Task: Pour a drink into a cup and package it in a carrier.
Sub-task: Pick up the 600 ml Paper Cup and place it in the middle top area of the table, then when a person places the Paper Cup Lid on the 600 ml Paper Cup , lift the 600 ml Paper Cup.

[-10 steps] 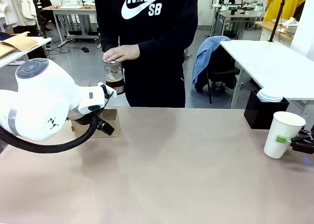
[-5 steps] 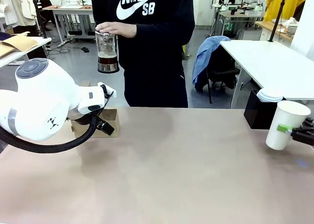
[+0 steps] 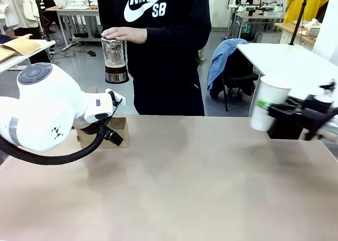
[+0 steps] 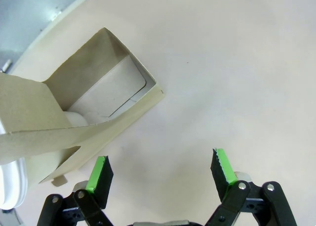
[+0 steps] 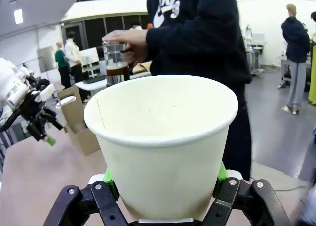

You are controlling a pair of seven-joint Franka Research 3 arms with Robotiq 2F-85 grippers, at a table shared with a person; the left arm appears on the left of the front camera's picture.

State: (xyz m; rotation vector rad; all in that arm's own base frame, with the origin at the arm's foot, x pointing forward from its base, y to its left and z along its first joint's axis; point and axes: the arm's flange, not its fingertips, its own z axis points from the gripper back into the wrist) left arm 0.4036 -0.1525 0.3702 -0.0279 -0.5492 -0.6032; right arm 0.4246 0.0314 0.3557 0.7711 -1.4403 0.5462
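White, tapered and empty, the paper cup (image 5: 163, 132) is clamped by the right gripper (image 5: 165, 177). The left gripper (image 4: 163, 166) is spread open beside the brown cardboard carrier (image 4: 98, 102). Pouring and packaging are judged undone.

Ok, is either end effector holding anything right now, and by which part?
The right end effector grips the cup by its sides, well below the rim. The left end effector is open and empty, beside the carrier.
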